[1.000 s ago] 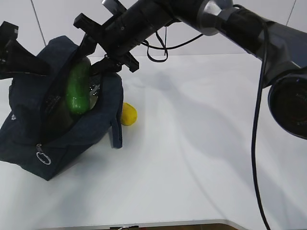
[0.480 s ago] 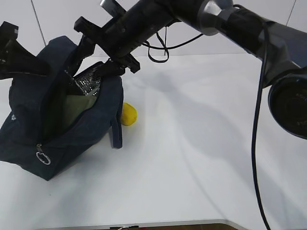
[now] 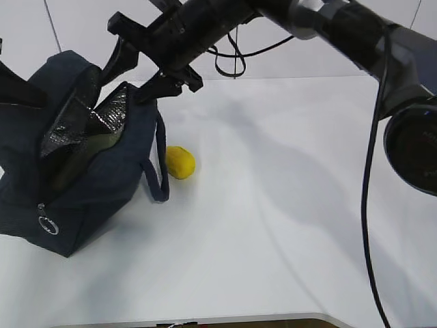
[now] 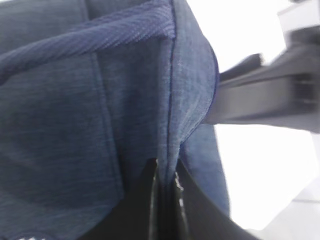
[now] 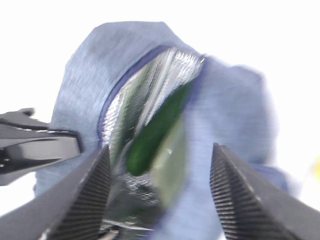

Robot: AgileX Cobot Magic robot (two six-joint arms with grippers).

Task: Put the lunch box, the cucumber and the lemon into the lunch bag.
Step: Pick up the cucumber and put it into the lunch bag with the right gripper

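The lunch bag (image 3: 82, 184) is a boxy dark navy fabric bag with looped handles and a silver ring pull (image 3: 46, 225) at its zipper's end, standing on the white tabletop (image 3: 287, 225). Its mouth gapes, showing crinkled shiny lining (image 3: 89, 126). Inside it lies the dark green cucumber (image 5: 152, 132), slanted against the lining. The small yellow lemon (image 3: 180, 162) sits on the tabletop just beside the bag. The right tool (image 3: 136, 72) hangs above the bag's mouth, fingers spread and empty. The left tool (image 4: 165, 200) is pressed together, pinching the bag's fabric edge.
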